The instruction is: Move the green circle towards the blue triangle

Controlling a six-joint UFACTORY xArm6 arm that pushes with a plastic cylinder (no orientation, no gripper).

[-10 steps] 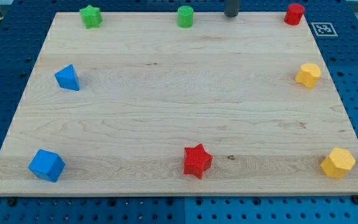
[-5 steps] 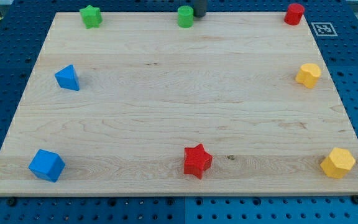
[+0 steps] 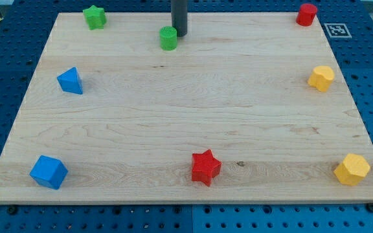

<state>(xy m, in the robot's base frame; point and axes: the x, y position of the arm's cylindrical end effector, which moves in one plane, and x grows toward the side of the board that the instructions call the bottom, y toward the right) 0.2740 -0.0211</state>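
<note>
The green circle point(image 3: 168, 38) is a small green cylinder near the view's top, left of centre. My tip point(image 3: 179, 34) stands right against its upper right side. The blue triangle point(image 3: 70, 81) sits at the view's left, well below and to the left of the green circle.
A green star point(image 3: 94, 17) is at the top left. A red cylinder point(image 3: 307, 14) is at the top right. Two yellow blocks point(image 3: 321, 77) point(image 3: 352, 169) line the right side. A red star point(image 3: 205, 167) and a blue cube point(image 3: 48, 171) sit near the bottom edge.
My tip moved left along the top edge, then down and left, pushing the green circle down and left toward the blue triangle. Other blocks stayed put.
</note>
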